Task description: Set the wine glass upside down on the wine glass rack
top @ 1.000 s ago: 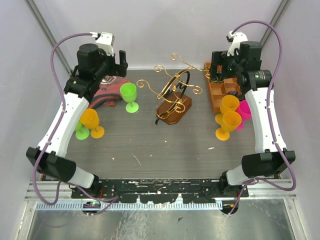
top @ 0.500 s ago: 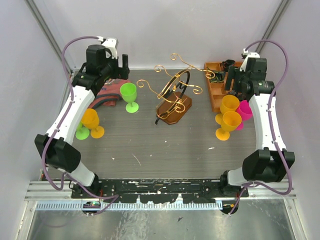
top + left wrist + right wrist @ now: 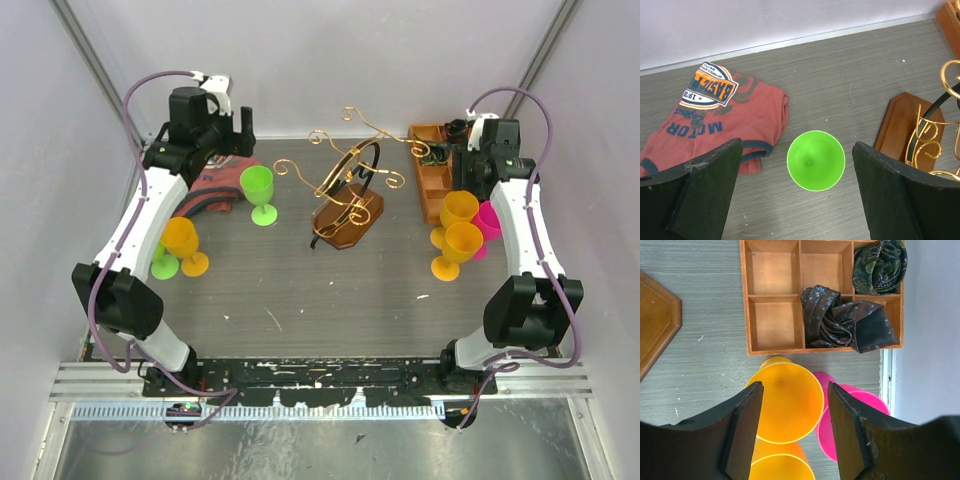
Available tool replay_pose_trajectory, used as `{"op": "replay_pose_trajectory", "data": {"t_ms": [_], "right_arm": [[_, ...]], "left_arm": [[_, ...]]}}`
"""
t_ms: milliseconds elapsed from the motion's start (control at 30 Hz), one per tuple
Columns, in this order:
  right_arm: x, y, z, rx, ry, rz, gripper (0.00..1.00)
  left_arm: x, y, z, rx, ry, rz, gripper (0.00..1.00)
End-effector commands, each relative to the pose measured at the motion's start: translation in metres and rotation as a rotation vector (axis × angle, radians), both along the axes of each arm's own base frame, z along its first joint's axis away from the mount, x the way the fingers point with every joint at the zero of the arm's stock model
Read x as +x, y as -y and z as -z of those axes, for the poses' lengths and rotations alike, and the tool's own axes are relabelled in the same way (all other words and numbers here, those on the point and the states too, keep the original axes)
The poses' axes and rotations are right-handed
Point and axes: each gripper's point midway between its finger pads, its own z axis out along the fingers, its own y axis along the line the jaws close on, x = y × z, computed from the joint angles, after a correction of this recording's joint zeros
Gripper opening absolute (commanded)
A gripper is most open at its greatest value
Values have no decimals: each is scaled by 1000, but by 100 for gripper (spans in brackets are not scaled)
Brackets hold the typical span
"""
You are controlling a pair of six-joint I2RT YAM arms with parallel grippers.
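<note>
The wine glass rack [image 3: 345, 185] is a gold curly-wire stand on a brown octagonal base [image 3: 350, 222] at the back centre of the table. A green wine glass [image 3: 258, 190] stands upright to its left. My left gripper [image 3: 238, 135] is open and hovers above the green glass [image 3: 816, 160], which shows between its fingers [image 3: 705, 185]. The rack's base [image 3: 900, 125] shows at the right of that view. My right gripper [image 3: 468, 168] is open above an upright orange glass [image 3: 787, 402]. A second orange glass [image 3: 777, 467] and a pink glass [image 3: 850, 425] stand beside it.
A red printed shirt [image 3: 205, 192] lies at the back left. An orange glass [image 3: 182, 242] and a small green glass [image 3: 163, 264] stand at the left edge. A brown compartmented wooden tray [image 3: 775, 300] with rolled ties [image 3: 850, 325] sits at the back right.
The left gripper has shifted a little over the green glass. The right gripper has moved right and nearer, from over the wooden tray to over the orange glasses.
</note>
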Motion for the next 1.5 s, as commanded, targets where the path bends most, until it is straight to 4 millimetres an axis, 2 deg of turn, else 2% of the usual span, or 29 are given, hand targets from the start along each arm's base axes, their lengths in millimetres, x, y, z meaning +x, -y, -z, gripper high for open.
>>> {"op": "replay_pose_trajectory", "data": {"t_ms": [0, 267, 500, 700, 800, 933, 1067, 1200, 1367, 1467], "right_arm": [[10, 12, -4, -83, 29, -26, 60], [14, 12, 21, -90, -34, -68, 60], [21, 15, 43, -34, -76, -83, 54], [25, 17, 59, 9, -111, -91, 45], [28, 15, 62, 35, -121, -104, 34], [32, 9, 56, 62, -113, -126, 15], [34, -3, 46, 112, -95, -171, 3], [33, -14, 31, 151, -65, -214, 1], [33, -28, 2, 202, 4, -260, 1], [34, -27, -9, 192, 35, -247, 1]], "left_arm": [[9, -8, -16, -46, 26, 2, 98], [18, -14, -11, -66, 10, -5, 98], [17, -21, -8, -72, 8, -13, 98], [16, -25, -5, -74, -1, -23, 98], [16, -26, -3, -73, -8, -25, 98], [16, -28, -3, -74, -7, -28, 98], [17, -28, -1, -75, -10, -30, 98], [18, -28, -1, -78, -11, -31, 98], [20, -25, -6, -115, -3, -30, 98], [23, -22, -15, -159, -1, -32, 98]]}}
